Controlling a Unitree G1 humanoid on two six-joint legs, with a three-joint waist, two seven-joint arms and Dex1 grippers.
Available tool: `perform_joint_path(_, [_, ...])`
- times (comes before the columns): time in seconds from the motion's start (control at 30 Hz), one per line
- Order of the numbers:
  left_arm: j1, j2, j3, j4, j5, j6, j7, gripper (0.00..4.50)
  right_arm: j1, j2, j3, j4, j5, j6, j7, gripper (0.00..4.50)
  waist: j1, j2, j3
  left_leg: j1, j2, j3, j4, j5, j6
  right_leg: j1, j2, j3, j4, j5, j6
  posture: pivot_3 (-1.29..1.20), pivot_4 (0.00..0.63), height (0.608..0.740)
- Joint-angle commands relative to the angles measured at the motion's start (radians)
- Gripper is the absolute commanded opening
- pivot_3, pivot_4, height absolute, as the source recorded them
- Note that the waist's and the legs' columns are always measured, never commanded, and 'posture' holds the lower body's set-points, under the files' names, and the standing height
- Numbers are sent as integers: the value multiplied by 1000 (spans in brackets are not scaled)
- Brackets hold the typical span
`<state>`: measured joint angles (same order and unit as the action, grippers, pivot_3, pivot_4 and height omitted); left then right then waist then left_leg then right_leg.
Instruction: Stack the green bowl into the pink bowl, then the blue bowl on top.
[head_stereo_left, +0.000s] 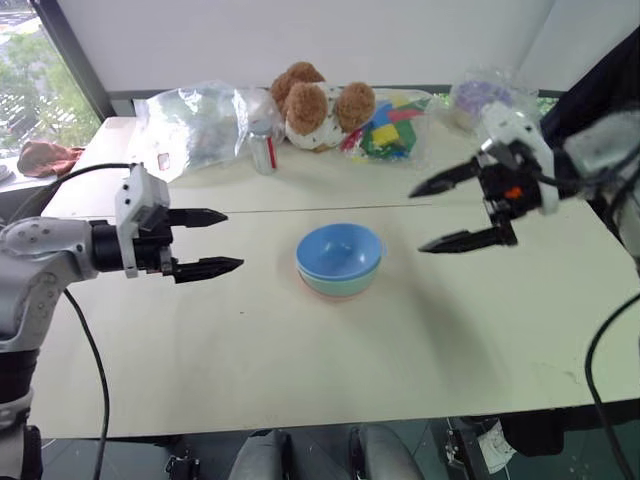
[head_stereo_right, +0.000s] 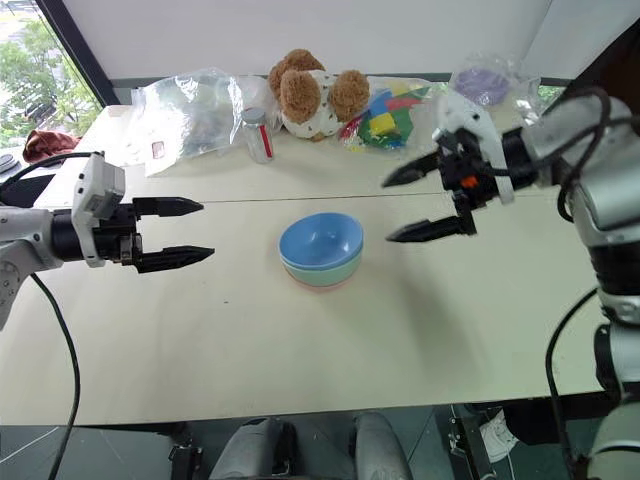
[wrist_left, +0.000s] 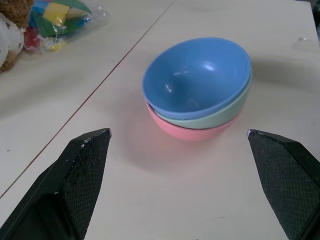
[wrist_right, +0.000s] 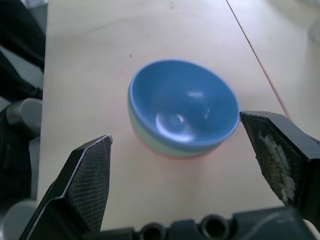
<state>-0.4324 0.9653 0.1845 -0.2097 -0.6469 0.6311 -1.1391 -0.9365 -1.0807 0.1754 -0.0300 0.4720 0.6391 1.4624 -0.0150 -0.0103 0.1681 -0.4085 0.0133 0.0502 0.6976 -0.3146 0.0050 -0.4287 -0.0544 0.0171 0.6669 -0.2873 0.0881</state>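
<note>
Pale table (head_stereo_left: 200, 370) carries the blue bowl (head_stereo_left: 339, 250) nested in the green bowl (head_stereo_left: 345, 278) atop the pink bowl (wrist_left: 190, 131), plush bear (head_stereo_left: 315, 105) and bagged clutter behind, nothing obstructing; left gripper (head_stereo_left: 212, 241) and right gripper (head_stereo_left: 448, 213) flank the stack, jaws wide, empty.

The round sky-blue plastic bowl (wrist_left: 197, 80) looks smooth with a soft sheen, nested in a pale mint-green plastic bowl (wrist_left: 220, 116) and a pastel-pink plastic bowl (wrist_left: 192, 132). Beneath them, the cream tabletop (head_stereo_left: 300, 370) is matt. Behind the bowls sit a fuzzy brown plush toy (head_stereo_left: 320, 105) and crinkled clear plastic bags (head_stereo_left: 195, 125).
</note>
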Motion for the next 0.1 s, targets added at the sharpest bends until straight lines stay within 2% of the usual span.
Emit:
perform_joint_path(0.03, [9, 18, 43, -28, -26, 17, 1, 4500, 82, -44, -136, -114, 53, 81, -67, 4452, 0, 0, 0, 0, 0, 0, 0, 0, 0, 0, 0, 0, 0, 0, 0, 0, 150, 740])
perform_joint_path(0.1, [22, 22, 43, -41, -23, 34, 17, 4500, 143, -43, -189, -169, 81, 133, -118, 4452, -1, 0, 0, 0, 0, 0, 0, 0, 0, 0, 0, 0, 0, 0, 0, 0, 150, 740])
